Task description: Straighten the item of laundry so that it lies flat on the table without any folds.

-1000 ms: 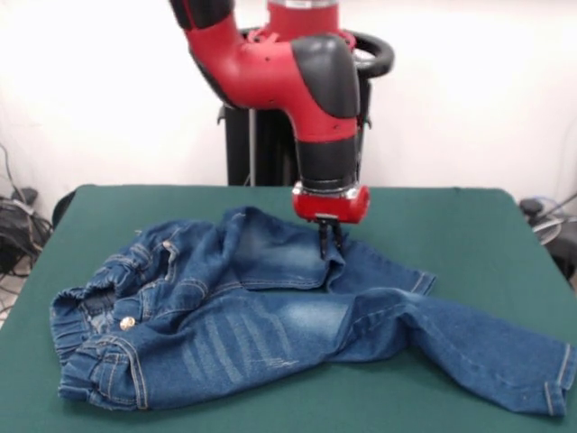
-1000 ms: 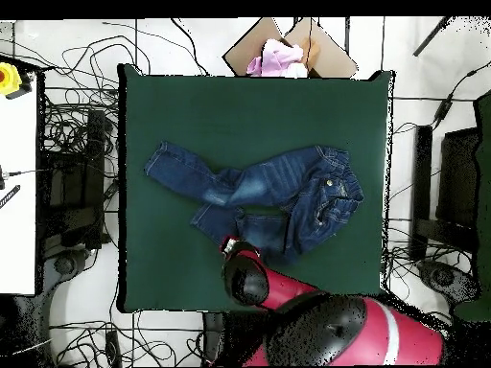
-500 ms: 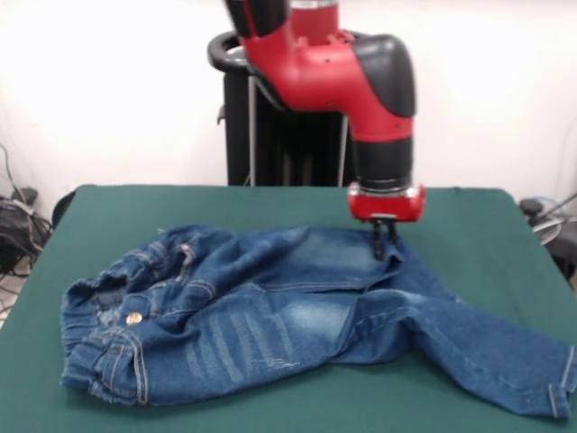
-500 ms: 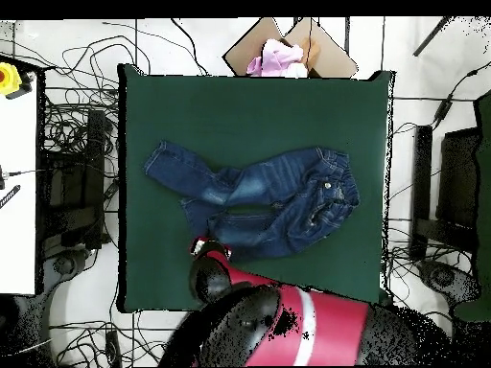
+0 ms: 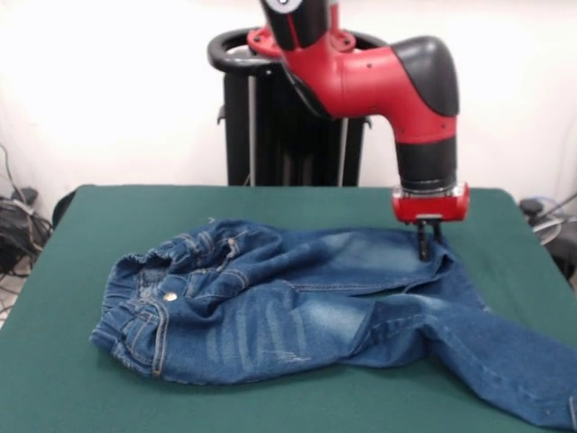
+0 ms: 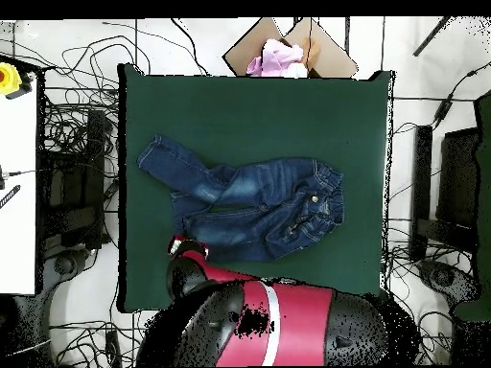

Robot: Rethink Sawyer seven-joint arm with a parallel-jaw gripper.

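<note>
The small pair of blue denim jeans (image 5: 306,311) lay on the dark green table (image 5: 108,216), spread across its middle and toward the right of the front view, with the elastic waistband (image 5: 135,316) bunched at the left and the two legs running off to the right. The nearer leg (image 5: 487,352) stretched along the table toward the lower right corner of that view, while the farther leg (image 5: 379,257) lay behind it, its folded middle reaching up to the gripper (image 5: 425,253). The gripper hung from the red and black arm (image 5: 397,81) and pointed down at a slight tilt, its two dark fingers (image 5: 421,245) drawn close together, pinching the denim at the folded middle of that farther leg. The cloth rose slightly to the fingertips there, and the rest of the garment trailed away from them to the left and toward the camera. Folds and wrinkles showed around the waistband and where the two legs met. In the overhead view the jeans (image 6: 254,206) sat in the middle part of the table (image 6: 259,105), waistband to the right, one leg angled toward the upper left, and the gripper (image 6: 178,245) stood at the lower left end of the garment, near the table's edge.
</note>
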